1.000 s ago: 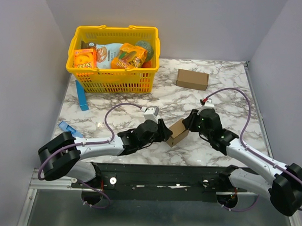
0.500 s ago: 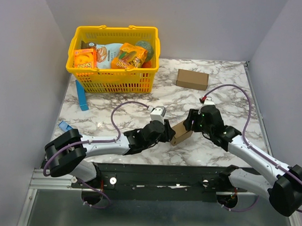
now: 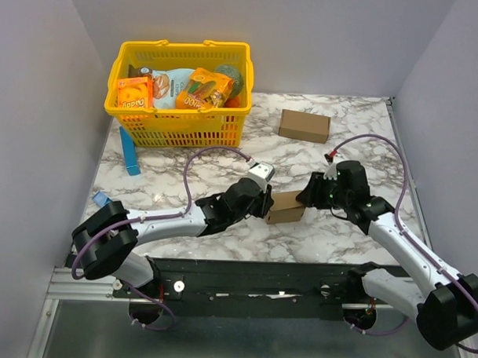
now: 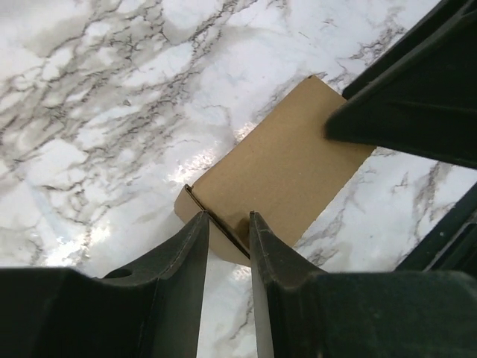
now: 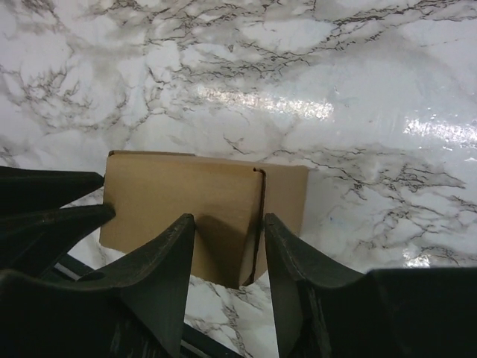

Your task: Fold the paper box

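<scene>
Held up above the marble tabletop (image 3: 331,239) near its middle, the box (image 3: 286,206) is a small brown cuboid with one broad face up, set between the two claws. The left claw (image 3: 265,204) is at its left end and the right claw (image 3: 307,196) at its right end. In the left wrist view the fingers (image 4: 186,257) stand a narrow gap apart, astride the box's near corner, where a seam line and a rounded tab edge run into the gap; whether they pinch the cardboard cannot be told. In the right wrist view the fingers (image 5: 160,261) stand apart with their tips over the top face, and the box's near end face shows in the gap; the box extends past the gap on both sides. Each wrist view shows the other claw at the box's far end. A yellow basket (image 3: 178,128) holding snack packs stands at the far left of the tabletop. A longer carton (image 3: 304,125) lies to its right, well apart from the box. A blue strip (image 3: 130,150) lies just in front of the basket.
</scene>
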